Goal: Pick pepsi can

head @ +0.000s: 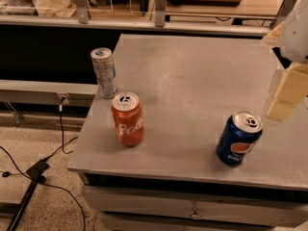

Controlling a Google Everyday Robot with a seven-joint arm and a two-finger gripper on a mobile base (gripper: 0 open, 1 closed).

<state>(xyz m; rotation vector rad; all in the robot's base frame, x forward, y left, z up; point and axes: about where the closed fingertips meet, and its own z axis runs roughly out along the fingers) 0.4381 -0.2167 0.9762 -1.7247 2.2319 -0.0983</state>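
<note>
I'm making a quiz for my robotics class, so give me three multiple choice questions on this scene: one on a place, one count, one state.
1. Where is the gripper? A left of view B right of the pepsi can, higher, apart from it C on the can's top
2. Cans on the table? A two B three C five
3. The pepsi can is A lying down B held aloft C standing
B: it hangs at the right edge. B: pepsi can, orange-red can, silver-and-blue can. C: base on table, top up.
</note>
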